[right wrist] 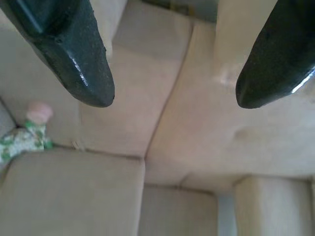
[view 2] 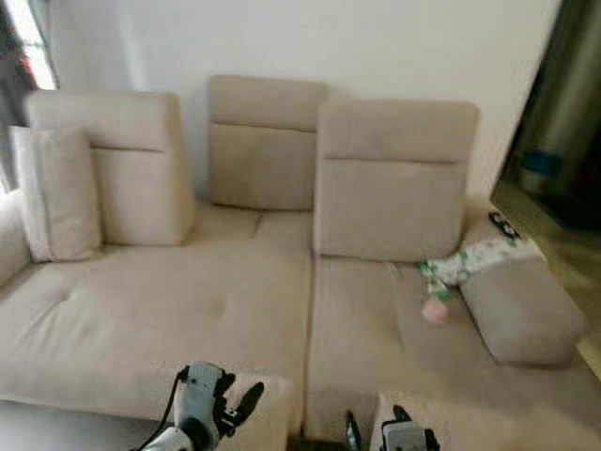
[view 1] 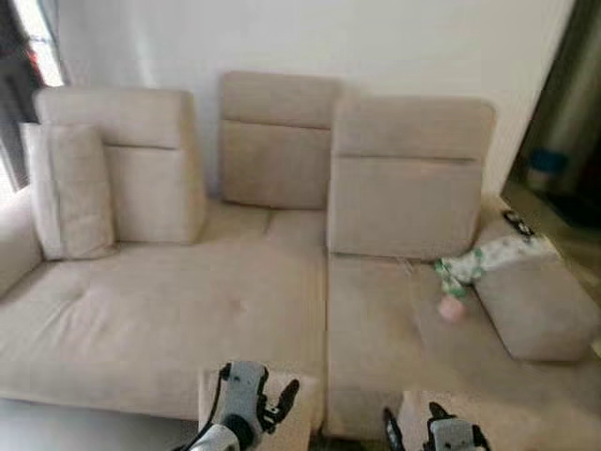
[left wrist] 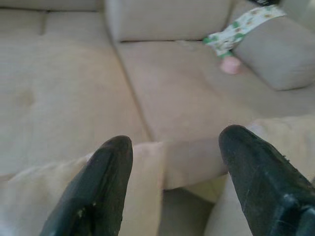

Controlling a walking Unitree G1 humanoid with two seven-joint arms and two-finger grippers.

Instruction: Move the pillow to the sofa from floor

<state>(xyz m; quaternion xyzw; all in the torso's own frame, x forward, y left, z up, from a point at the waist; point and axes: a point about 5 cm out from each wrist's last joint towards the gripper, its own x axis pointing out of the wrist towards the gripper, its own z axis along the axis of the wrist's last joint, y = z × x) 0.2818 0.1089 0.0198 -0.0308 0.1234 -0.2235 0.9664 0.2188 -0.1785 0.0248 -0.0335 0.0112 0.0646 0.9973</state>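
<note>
A beige pillow point(view 1: 302, 425) shows at the bottom edge of the eye views, just before the sofa's point(view 1: 169, 310) front edge, with my left gripper point(view 1: 275, 399) over it. In the left wrist view the left gripper point(left wrist: 174, 142) is open, with the pillow's edge point(left wrist: 44, 196) under one finger. A second pale beige cushion part point(view 1: 526, 423) lies by my right gripper point(view 1: 413, 420). The right gripper point(right wrist: 174, 96) is open too, with nothing between its fingers. I cannot tell whether the two beige parts are one pillow.
An upright beige pillow point(view 1: 70, 188) leans at the sofa's left end. A green-and-white cloth toy point(view 1: 484, 258) with a pink ball point(view 1: 452, 308) lies by the right armrest block point(view 1: 535, 310). A dark remote point(view 1: 516, 224) rests behind it. A dark doorway point(view 1: 563, 113) stands at right.
</note>
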